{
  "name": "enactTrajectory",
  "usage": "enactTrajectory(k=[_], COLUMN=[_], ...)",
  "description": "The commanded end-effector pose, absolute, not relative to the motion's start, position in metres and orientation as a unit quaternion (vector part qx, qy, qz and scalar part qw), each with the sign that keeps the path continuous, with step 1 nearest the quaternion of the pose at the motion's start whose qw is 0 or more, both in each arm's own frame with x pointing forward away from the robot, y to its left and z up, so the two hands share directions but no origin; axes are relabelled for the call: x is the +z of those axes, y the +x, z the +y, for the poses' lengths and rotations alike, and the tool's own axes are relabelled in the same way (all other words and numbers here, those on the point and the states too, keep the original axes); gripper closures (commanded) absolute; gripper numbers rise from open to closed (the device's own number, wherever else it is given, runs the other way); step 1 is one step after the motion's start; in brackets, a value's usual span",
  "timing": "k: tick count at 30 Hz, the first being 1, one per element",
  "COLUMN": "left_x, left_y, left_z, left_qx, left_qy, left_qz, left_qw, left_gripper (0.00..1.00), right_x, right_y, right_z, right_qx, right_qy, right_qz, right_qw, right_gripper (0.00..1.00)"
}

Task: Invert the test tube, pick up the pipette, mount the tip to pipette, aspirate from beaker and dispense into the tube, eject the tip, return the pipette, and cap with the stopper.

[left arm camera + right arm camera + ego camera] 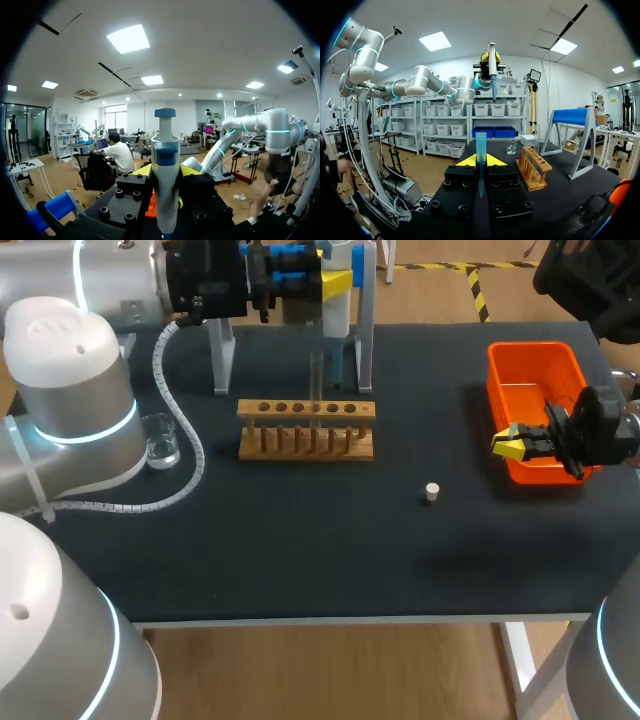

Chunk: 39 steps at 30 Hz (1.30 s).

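The bench (pixel 300 540) is covered with a dark mat, and most things for the task are on or above its far half. The left arm (pixel 70 370) comes in over the far left corner. The left jaws are clamped on the pipette (pixel 337 310), which is held upright above the bench's far edge with its narrow end down, just behind the rack. In the left wrist view the pipette (pixel 166 170) stands between the two yellow tips with its blue plunger uppermost. The right arm (pixel 600 425) comes in from the right. The right jaws hang over the orange bin (pixel 530 365) and are closed on a translucent blue pipette tip (pixel 480 145), which stands upright between them with its wide end up. The metal pipette stand (pixel 222 360) stands at the far edge. In front of it is the wooden rack (pixel 306 430), with a clear test tube (pixel 315 390) upright in one of its middle holes. A glass beaker (pixel 160 440) sits to the left of the rack. A small white stopper (pixel 432 492) lies alone on the mat, between the rack and the bin and nearer the front.
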<state>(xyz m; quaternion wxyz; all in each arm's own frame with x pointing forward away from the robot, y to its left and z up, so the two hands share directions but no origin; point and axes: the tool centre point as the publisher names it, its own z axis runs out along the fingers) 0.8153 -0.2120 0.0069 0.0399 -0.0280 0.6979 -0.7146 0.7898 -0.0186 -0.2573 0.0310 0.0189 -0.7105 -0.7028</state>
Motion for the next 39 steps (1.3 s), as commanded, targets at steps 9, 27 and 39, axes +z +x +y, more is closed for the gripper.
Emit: enactTrajectory(k=[9,27,39], left_x=[0.0093,0.0093,0.0090], left_y=[0.8148,0.8148,0.8128], left_z=[-0.2157,-0.2157,-0.2185], left_qx=[-0.720,-0.720,-0.714], left_qy=[-0.031,-0.031,-0.034], left_qz=[0.693,0.693,0.699], left_qw=[0.024,0.024,0.015], left_gripper=[1.00,1.00,1.00], right_x=[-0.2570,-0.2570,-0.2570], right_y=[0.7892,0.7892,0.7892], right_z=[-0.0191,-0.0191,-0.0191], right_qx=[-0.702,-0.702,-0.702], right_qy=[0.019,0.019,0.019], right_qz=[-0.711,-0.711,-0.711], right_qw=[0.031,0.031,0.031], right_gripper=[1.00,1.00,1.00])
